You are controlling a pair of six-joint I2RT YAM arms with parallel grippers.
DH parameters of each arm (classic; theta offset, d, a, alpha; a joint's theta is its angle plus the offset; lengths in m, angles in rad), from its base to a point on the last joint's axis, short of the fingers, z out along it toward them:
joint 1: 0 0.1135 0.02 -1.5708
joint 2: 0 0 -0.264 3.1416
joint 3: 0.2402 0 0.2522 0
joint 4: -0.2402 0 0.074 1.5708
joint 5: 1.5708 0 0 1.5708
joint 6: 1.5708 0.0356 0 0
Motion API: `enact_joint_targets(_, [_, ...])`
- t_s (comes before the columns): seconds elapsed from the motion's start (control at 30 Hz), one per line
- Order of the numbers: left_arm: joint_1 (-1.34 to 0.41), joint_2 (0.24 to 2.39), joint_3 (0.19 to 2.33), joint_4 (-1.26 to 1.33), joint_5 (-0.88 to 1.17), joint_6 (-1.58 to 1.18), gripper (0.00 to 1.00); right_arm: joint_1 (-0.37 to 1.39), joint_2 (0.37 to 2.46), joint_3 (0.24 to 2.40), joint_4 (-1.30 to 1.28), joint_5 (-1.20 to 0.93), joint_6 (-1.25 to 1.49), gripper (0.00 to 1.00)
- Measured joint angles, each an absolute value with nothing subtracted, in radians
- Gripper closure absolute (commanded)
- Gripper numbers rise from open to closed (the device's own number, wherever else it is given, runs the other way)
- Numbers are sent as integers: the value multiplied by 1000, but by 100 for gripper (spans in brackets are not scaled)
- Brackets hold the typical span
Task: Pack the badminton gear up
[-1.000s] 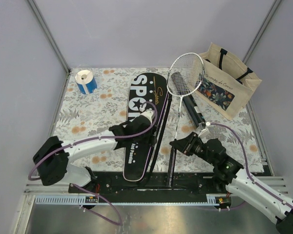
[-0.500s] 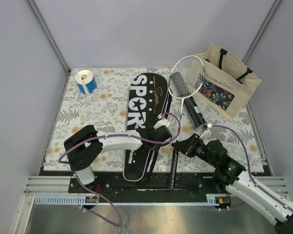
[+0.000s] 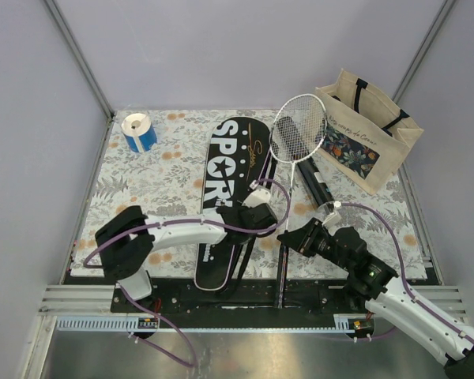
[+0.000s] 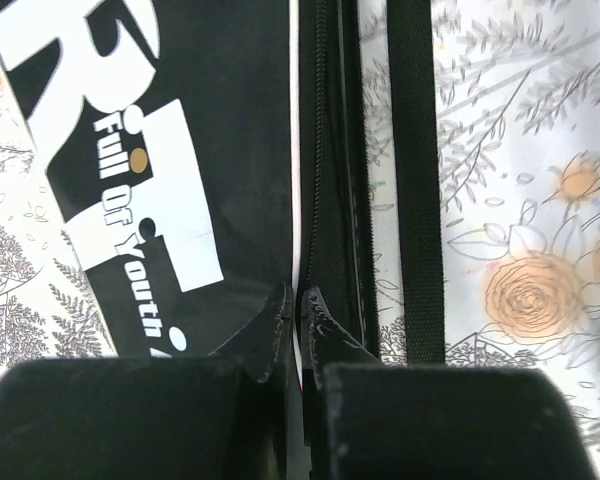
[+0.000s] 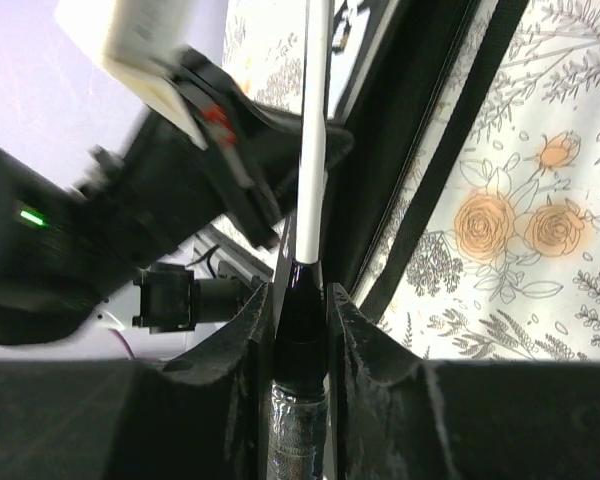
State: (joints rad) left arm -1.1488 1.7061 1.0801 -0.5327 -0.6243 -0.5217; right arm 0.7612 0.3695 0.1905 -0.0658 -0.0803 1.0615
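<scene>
1. Left gripper [image 4: 298, 305]: fingers pressed together on the zipper line along the right long edge of the black SPORT case [image 3: 225, 170]. The case's edge is pinched.
2. Case lies flat mid-cloth, wide end far, narrow end at the near edge of the floral cloth [image 3: 146, 185].
3. Right gripper [image 5: 302, 300] pinches the racket [image 3: 299, 129] at the dark cone below the shaft. The shaft runs just right of the case, head at the far end.
4. Black tube [image 3: 312, 180] lies between case and tote bag [image 3: 371, 130], beside the racket head.
5. The grippers are close together.
6. Tape roll [image 3: 138, 132] sits far left. The widest open cloth is left of the case.
</scene>
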Motion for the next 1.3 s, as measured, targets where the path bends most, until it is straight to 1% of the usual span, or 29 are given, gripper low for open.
enact_joint_targets(0.17, [-1065,1575,1069,-513,-540,-569,100,761,369,172,-105,-117,1073,100])
enact_joint_targets(0.33, [-958,1438,998,-470,-436,-631,100,761,346,158,-175,-125,1092,100])
enact_joint_targets(0.43, [-923,1383,969,-461,-394,-662,100,761,334,157,-199,-126,1108,100])
enact_joint_targets(0.77, [-908,1345,941,-436,-337,-722,100,761,416,157,-197,-186,1150,100])
enact_joint_targets(1.1, [-902,1296,858,-329,-282,-725,100,761,393,140,-33,-277,1271,100])
enact_joint_targets(1.3, [-902,1270,820,-276,-260,-711,100,761,416,140,6,-320,1303,100])
